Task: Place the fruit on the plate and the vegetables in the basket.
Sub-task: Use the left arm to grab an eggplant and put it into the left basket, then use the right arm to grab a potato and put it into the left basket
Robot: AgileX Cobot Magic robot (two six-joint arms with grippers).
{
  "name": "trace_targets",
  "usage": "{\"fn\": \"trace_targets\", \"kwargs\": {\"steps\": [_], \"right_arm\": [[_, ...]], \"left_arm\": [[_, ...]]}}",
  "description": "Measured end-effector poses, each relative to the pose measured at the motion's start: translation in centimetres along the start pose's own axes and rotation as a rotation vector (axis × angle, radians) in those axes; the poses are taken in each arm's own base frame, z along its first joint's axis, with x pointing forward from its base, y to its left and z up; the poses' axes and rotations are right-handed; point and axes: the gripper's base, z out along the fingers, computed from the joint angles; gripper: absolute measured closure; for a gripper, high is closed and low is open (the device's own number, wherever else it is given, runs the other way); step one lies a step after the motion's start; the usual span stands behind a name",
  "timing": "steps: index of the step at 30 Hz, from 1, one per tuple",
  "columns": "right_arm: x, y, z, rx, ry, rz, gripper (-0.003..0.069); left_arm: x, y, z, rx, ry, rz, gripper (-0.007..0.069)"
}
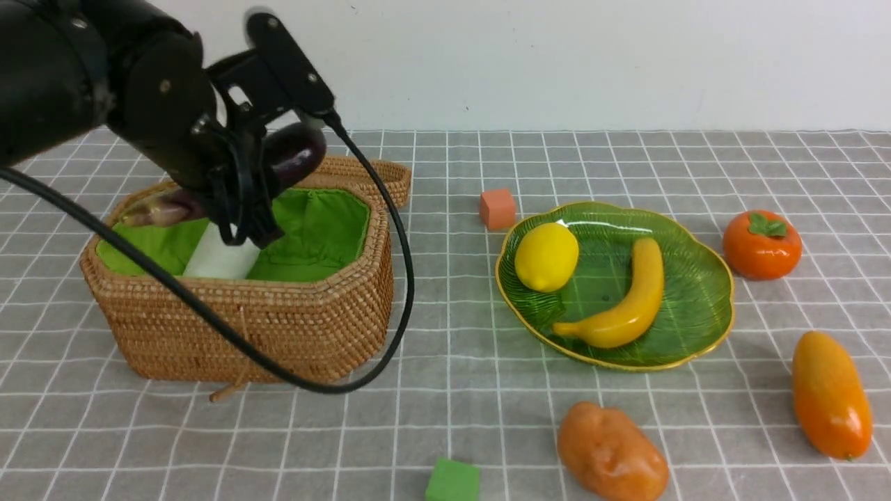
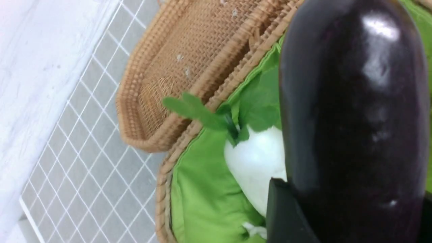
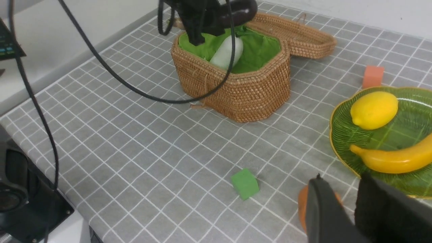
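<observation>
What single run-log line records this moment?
left gripper: eggplant held above basket | basket: radish inside | plate: lemon, banana | table: persimmon, mango, potato

**Two cubes on a checked cloth**

A grey cloth [image 1: 445, 362] with a white grid covers the table and shows slight wrinkles. A small orange cube [image 1: 497, 209] sits on it toward the far side, near the middle of the front view. A small green cube [image 1: 452, 481] lies at the near edge of that view, a little left of the orange one and well apart from it, turned askew to the grid lines. A plain white wall [image 1: 557, 62] rises behind the cloth's far edge.
</observation>
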Motion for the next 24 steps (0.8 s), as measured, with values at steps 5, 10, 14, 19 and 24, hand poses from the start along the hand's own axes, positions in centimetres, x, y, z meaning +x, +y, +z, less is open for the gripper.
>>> {"fn": "trace_targets", "kwargs": {"steps": [5,10,14,19,24], "right_arm": [[0.0,0.0,0.0,0.000,0.001,0.011,0.0498],[-0.1,0.3,0.6,0.007,0.019,0.011,0.0498],[-0.4,0.7,1.9,0.027,0.053,-0.006,0.0498],[-0.6,0.8,2.7,0.058,0.067,-0.024,0.0498],[-0.7,1.5,5.2,0.104,0.146,-0.027,0.0498]], "left_arm": [[0.3,-0.4,1.5,0.005,0.047,0.039,0.0205],[0.4,-0.4,1.4,0.005,0.054,0.040,0.0036],[0.5,-0.4,0.2,0.038,0.055,-0.030,-0.0024],[0.4,0.1,-3.4,0.053,-0.024,-0.234,0.0088],[0.8,-0.2,-10.8,0.112,-0.130,-0.523,0.0529]]}}
